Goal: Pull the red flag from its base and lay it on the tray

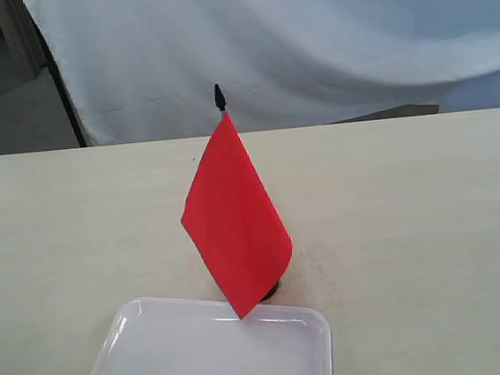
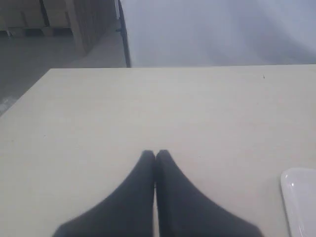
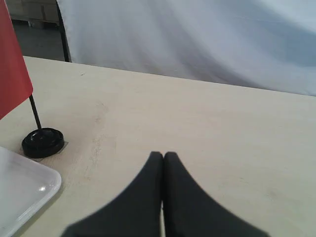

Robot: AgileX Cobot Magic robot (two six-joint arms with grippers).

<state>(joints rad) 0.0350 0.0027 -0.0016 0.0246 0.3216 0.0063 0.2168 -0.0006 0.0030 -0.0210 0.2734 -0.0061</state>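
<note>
Upright, the small red cloth flag (image 1: 235,220) on its thin black stick is seen planted in the round black plastic base (image 3: 43,142). The base is set on the pale wooden table (image 1: 413,225), just beside the rim of the shallow white glossy tray (image 1: 196,361). The left gripper (image 2: 155,154) and the right gripper (image 3: 163,155) are each shown with black fingertips pressed together and nothing held.

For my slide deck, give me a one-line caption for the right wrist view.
Shut right end effector over the table, red flag standing in its base beside the tray.
</note>
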